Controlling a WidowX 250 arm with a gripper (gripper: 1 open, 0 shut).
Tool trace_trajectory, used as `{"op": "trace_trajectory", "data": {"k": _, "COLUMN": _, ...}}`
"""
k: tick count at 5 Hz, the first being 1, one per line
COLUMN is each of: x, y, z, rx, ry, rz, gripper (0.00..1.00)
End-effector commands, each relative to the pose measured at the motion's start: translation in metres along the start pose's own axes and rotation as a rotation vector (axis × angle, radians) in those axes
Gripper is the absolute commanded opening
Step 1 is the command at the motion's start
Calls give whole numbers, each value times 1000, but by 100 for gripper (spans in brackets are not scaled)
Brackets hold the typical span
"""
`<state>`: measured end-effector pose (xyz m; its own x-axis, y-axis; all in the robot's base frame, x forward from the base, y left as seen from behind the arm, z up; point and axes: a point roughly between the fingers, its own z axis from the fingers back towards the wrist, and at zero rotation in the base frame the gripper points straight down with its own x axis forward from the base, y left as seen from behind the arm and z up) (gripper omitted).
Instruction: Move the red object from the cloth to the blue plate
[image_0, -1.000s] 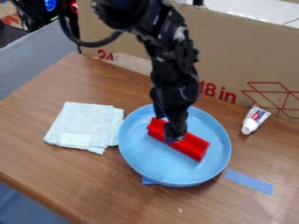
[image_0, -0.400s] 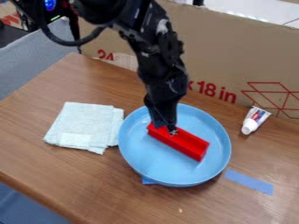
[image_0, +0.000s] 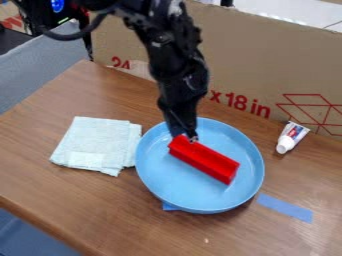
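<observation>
Fingers (image_0: 191, 134) apart above the twelve o'clock side of the blue plate (image_0: 158, 188), I see the red object (image_0: 205, 160) lying inside it, cloth (image_0: 96, 144) at nine o'clock on the table (image_0: 127, 212)

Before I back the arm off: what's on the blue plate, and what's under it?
The red block lies on the plate. Blue tape shows past the plate's edge; whether it runs on underneath, the plate hides.
</observation>
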<state>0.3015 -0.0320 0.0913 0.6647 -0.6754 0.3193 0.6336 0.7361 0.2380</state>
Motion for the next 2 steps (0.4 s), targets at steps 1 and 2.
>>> {"op": "trace_trajectory", "data": {"k": 1, "x": 4, "y": -12, "z": 3, "rx": 30, "ry": -39, "rz": 3, "gripper": 0}}
{"op": "trace_trajectory", "data": {"k": 2, "x": -14, "y": -9, "z": 6, "rx": 20, "ry": -41, "rz": 17, "gripper": 100}}
